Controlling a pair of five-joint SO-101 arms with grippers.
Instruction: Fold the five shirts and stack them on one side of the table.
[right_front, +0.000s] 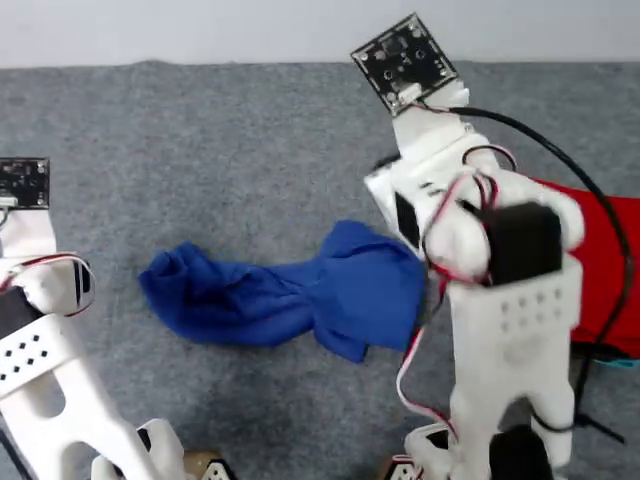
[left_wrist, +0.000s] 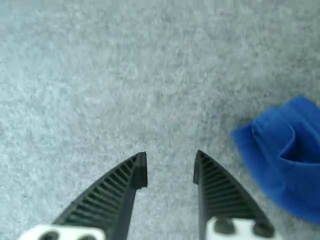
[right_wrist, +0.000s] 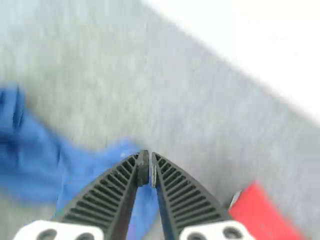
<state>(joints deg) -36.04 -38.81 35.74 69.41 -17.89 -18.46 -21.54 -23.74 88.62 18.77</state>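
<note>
A blue shirt (right_front: 290, 295) lies crumpled and stretched out across the middle of the grey table. Its right end lies flat near the right arm (right_front: 480, 240). In the right wrist view my right gripper (right_wrist: 146, 169) is shut and empty, with the blue shirt (right_wrist: 40, 165) lying below its tips. My left gripper (left_wrist: 170, 167) hangs open over bare grey surface, a short way from the shirt's left clump (left_wrist: 287, 155). A red shirt (right_front: 605, 260) lies at the right edge, partly hidden by the right arm.
The grey felt table (right_front: 200, 150) ends at a white wall along the back. The left arm (right_front: 40, 330) stands at the far left edge. A teal strip of cloth (right_front: 620, 363) peeks out below the red shirt. Cables hang around the right arm.
</note>
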